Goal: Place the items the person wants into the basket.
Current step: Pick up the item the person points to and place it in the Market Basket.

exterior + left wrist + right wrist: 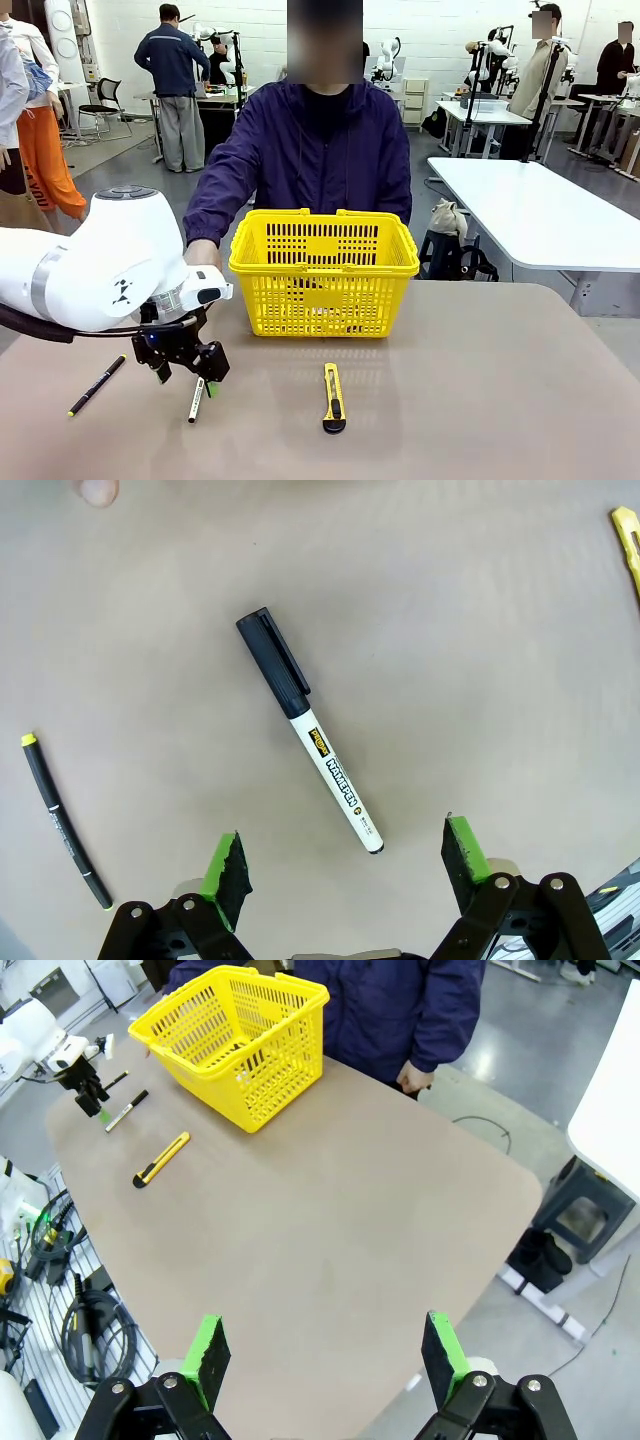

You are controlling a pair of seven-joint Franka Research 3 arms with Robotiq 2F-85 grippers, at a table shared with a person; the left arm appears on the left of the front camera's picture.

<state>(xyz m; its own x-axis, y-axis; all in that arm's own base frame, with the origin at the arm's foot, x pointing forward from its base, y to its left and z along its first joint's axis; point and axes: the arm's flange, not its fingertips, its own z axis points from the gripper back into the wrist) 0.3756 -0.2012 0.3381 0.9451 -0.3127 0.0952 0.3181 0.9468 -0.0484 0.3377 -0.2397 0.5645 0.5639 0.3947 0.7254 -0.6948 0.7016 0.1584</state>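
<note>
As the left gripper (340,865) hangs spread above it, the marker (310,745), light, stiff, slick, is best pinched mid-barrel.

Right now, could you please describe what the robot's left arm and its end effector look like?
The left arm is glossy white and rounded, with a grey band and a black cable beneath. Its end effector is black, with two fingers faced in bright green pads.
</note>
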